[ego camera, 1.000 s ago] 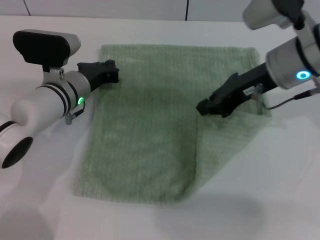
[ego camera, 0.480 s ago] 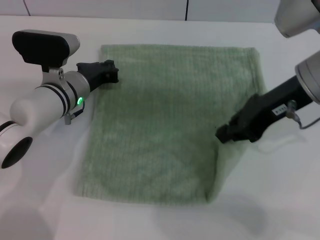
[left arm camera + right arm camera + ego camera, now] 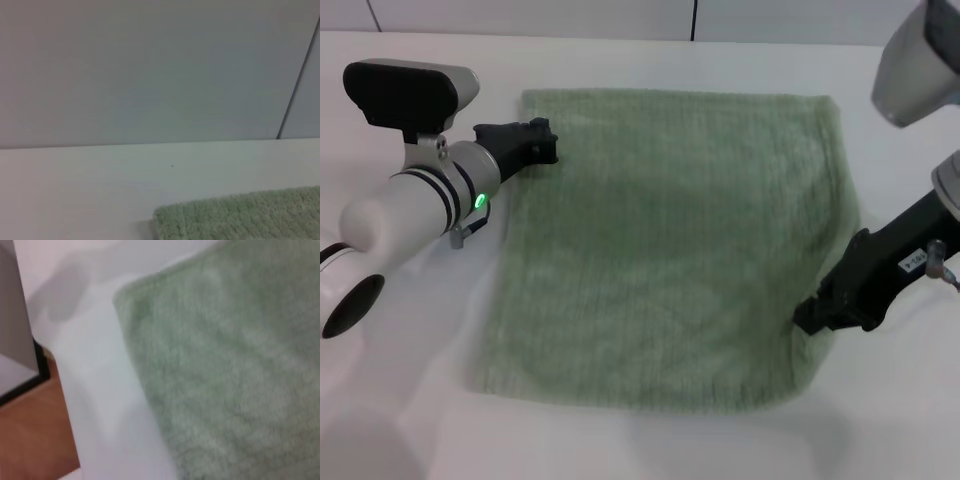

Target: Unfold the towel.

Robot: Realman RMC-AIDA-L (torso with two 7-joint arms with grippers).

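- Right gripper (image 3: pixel 807 318), a black claw on a dark forearm, sits low at the near right edge of the pale sage-green ribbed terry towel (image 3: pixel 660 240); it looks pinched shut on that edge, probably so the cloth can be drawn outward and laid flat.
- Towel placement: it lies spread on the white table (image 3: pixel 620 440), nearly square, its far edge straight and its near right corner slightly puckered beside the claw.
- Left gripper (image 3: pixel 542 143), also black, rests at the towel's far left edge, likely to pin that side against the pull; its fingers are closed.
- Judging by the flat single layer, the unfolding seems almost done; only the held corner wants settling.
- Release too high might let that corner curl back.
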